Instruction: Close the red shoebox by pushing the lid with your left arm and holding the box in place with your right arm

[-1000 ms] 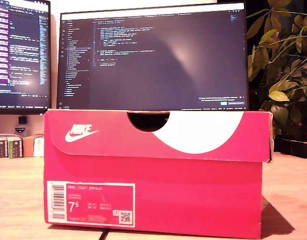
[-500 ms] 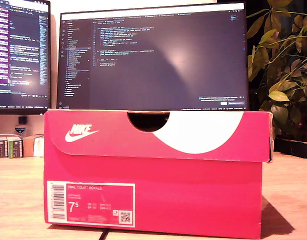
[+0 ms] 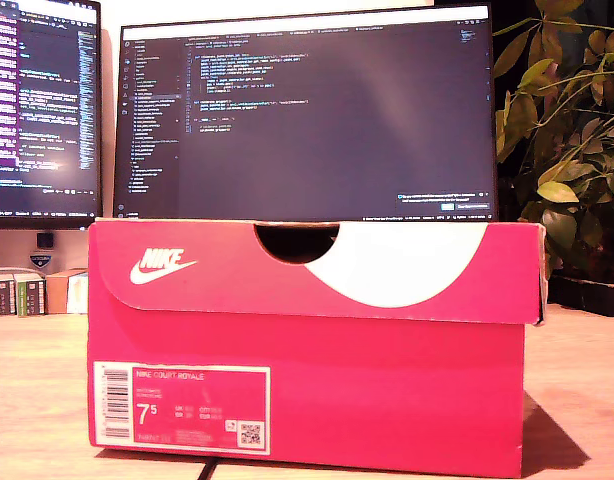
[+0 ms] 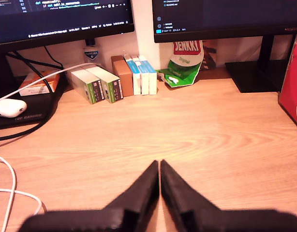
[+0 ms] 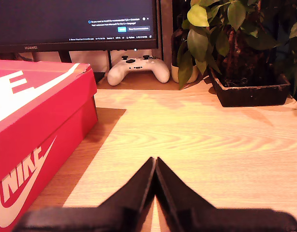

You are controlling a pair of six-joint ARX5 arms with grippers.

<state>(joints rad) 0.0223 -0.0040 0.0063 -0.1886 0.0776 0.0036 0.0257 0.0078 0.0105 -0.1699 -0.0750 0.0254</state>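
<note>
Setting: a wooden counter [image 3: 27,400] in front of two lit computer monitors [image 3: 307,110] showing code, with a leafy potted plant [image 3: 562,150] at the exterior view's right.
Shoebox: the red Nike shoebox [image 3: 307,400] stands on the counter, filling the middle of the exterior view, its size label facing that camera.
Lid: the red lid [image 3: 317,270] sits down over the box, its flap with the white swoosh and white curve overlapping the front wall; it looks closed, with a half-round finger notch at its top edge.
First gripper: my first gripper [image 4: 159,166] has its two black fingers pressed together, holding nothing, low over bare counter; only a red edge of the shoebox shows at the border of the first wrist view, well apart from the tips.
Second gripper: my second gripper [image 5: 155,164] also has its fingers together and holds nothing; the shoebox's long side is near it but not touching.
Beyond the first gripper: small cartons [image 4: 114,79], a green and white bag [image 4: 182,67], white cables [image 4: 8,193].
Beyond the second gripper: a white game controller [image 5: 138,68] under the monitor, beside the plant's black pot [image 5: 250,92].
Arms in the exterior view: none show.
</note>
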